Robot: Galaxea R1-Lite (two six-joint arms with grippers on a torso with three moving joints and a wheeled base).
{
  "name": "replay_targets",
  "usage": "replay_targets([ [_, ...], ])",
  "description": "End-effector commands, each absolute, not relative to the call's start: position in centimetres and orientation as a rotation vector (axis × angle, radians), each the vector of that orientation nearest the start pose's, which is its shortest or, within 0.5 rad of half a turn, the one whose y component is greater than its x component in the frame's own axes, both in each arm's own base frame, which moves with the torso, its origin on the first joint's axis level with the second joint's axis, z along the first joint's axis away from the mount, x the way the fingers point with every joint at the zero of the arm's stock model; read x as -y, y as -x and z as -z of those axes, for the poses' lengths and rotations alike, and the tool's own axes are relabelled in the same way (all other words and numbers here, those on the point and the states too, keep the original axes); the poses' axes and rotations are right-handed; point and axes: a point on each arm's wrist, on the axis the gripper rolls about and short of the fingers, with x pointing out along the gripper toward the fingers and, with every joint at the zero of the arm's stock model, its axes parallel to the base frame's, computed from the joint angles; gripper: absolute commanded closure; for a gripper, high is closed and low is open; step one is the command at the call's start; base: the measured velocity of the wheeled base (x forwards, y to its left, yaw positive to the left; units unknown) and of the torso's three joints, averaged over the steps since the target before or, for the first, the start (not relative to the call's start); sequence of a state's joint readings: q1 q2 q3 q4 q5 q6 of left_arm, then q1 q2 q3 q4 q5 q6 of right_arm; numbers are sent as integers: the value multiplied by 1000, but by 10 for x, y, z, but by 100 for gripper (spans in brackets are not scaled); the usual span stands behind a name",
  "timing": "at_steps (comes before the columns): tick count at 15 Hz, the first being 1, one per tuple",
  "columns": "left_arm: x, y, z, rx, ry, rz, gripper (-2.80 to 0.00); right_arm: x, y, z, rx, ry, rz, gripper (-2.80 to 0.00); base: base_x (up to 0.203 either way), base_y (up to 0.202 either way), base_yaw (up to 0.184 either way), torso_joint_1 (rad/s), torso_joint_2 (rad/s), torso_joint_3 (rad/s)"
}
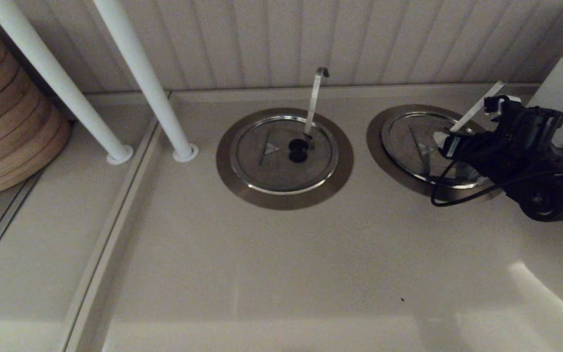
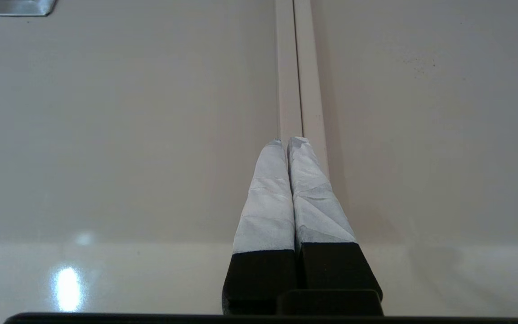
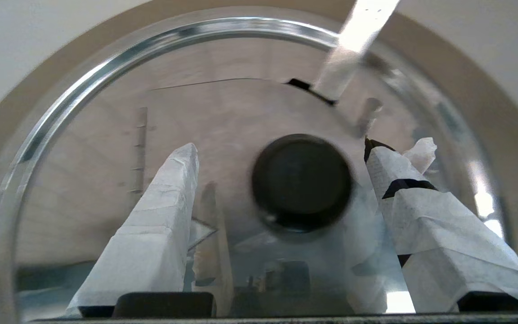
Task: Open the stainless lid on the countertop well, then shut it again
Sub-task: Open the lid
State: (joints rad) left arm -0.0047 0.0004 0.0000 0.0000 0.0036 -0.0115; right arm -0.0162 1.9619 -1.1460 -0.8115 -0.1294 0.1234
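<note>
Beige desk [image 1: 281,274] across the whole head view, ribbed wall panel behind. Stack of wooden rings [image 1: 8,117] far left. Two white posts [image 1: 144,83] slanting down into desk left of centre. Twin well with twin lid [image 1: 284,152] at centre, hook-ended handle [image 1: 314,98] rising from it, black knob on top.

Countertop well [image 1: 377,142] at right, far side of desk, dull steel collar visible round the rim. Stainless lid [image 1: 411,142] seated flat in it, triangular mark showing, straight utensil handle [image 1: 477,105] sticking up from the notch toward far right.

Right hand [image 3: 304,153] directly above the lid, fingers [image 3: 160,216] spread wide, one on each side of black knob [image 3: 301,182], not touching it. Blurred knob in wrist view. Black cable looped over near rim of lid.

Left hand [image 2: 285,143] out of head view, low over bare desk near a seam strip [image 2: 295,67], taped fingers pressed together, holding nothing.
</note>
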Motion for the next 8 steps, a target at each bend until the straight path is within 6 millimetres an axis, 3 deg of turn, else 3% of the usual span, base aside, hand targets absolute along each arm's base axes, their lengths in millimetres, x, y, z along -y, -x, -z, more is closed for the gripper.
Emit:
replay_targets([
  [1,0,23,-76,-2,12,2,0,9,-391,-203,12,-124,145,-280,0,0,0,0,0,0],
  [8,0,23,-76,-2,12,2,0,10,-403,-189,20,-143,148,-280,0,0,0,0,0,0],
])
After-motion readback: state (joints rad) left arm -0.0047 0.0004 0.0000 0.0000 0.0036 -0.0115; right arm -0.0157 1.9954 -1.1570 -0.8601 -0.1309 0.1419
